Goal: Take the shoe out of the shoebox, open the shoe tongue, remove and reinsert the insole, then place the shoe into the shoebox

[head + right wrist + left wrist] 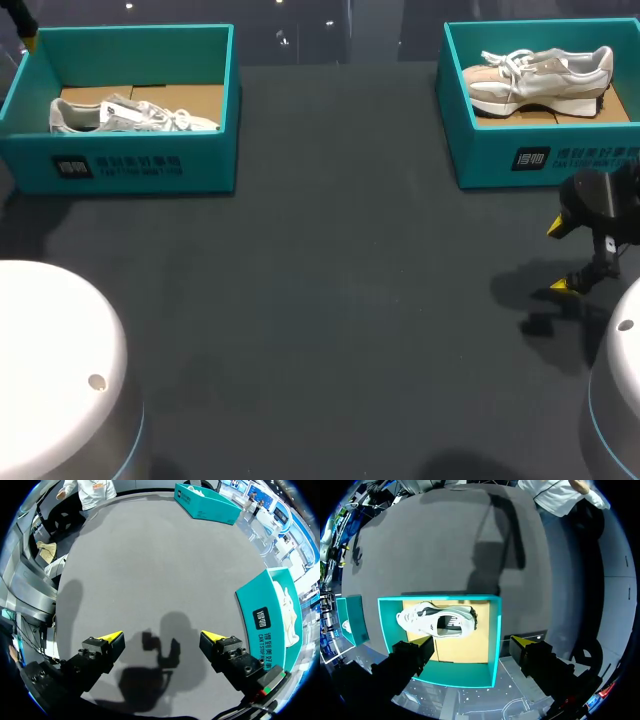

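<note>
The right pincer (559, 256) hangs wide open and empty over the dark counter (330, 300), near the right shoebox (480, 160). Farther back the left pincer (472, 642), also spread wide, hovers above the left shoebox (494, 630), where a white sneaker (437, 620) lies inside. A second sneaker (540, 75) sits in the right box. Seemingly no step is done: removal, tongue, insole and return all remain.

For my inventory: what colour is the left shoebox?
Teal; the left shoebox shows best in head view.
</note>
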You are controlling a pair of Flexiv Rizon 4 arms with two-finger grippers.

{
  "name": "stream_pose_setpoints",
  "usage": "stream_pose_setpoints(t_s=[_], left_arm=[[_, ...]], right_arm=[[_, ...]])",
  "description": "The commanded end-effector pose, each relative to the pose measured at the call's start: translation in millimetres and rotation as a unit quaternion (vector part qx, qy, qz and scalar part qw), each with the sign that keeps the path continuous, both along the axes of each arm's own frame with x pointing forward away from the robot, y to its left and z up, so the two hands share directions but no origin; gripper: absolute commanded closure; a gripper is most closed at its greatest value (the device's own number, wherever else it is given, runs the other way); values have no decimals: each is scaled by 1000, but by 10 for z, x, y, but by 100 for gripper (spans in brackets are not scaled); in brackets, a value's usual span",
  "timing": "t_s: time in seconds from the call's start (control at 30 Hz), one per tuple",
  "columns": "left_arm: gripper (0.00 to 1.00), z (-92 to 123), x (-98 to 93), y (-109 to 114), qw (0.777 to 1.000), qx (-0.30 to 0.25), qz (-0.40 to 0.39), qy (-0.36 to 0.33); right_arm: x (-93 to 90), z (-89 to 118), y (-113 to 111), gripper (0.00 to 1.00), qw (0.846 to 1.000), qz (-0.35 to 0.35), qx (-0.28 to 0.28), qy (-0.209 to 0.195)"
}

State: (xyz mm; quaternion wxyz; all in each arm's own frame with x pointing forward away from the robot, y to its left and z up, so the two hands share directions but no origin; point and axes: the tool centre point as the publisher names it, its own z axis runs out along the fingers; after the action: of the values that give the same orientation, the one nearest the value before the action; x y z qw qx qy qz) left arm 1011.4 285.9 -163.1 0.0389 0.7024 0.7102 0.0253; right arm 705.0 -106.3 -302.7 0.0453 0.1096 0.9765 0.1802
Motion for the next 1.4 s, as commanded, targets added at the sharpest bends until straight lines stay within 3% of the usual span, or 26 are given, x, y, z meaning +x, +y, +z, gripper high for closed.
stream_pose_setpoints(t_s=[0.03, 0.3, 0.37, 0.43, 0.53, 1.03, 1.2, 1.4], left_arm=[[0, 6, -11, 4, 1000, 0, -1, -1], [0, 6, -11, 4, 1000, 0, -1, -1], [0, 6, -11, 4, 1000, 0, -1, -1], [0, 6, -11, 4, 1000, 0, -1, -1], [0, 6, -11, 4, 1000, 0, -1, -1], [0, 6, -11, 4, 1000, 0, -1, -1], [0, 6, -11, 4, 1000, 0, -1, -1], [0, 6, -11, 4, 1000, 0, -1, -1]], right_arm=[[281, 291, 140, 0, 999, -29, -39, 17], [791, 913, 153, 0, 991, -106, -70, 41], [947, 1019, 138, 0, 983, -139, -98, 64], [1112, 1129, 77, 0, 977, -187, -74, 65], [1311, 1221, -14, 0, 965, -233, -97, 71], [1311, 1221, -14, 0, 965, -233, -97, 71], [1707, 1189, -106, 0, 925, -343, -101, 125], [2140, 1162, -255, 0, 899, -405, -95, 138]])
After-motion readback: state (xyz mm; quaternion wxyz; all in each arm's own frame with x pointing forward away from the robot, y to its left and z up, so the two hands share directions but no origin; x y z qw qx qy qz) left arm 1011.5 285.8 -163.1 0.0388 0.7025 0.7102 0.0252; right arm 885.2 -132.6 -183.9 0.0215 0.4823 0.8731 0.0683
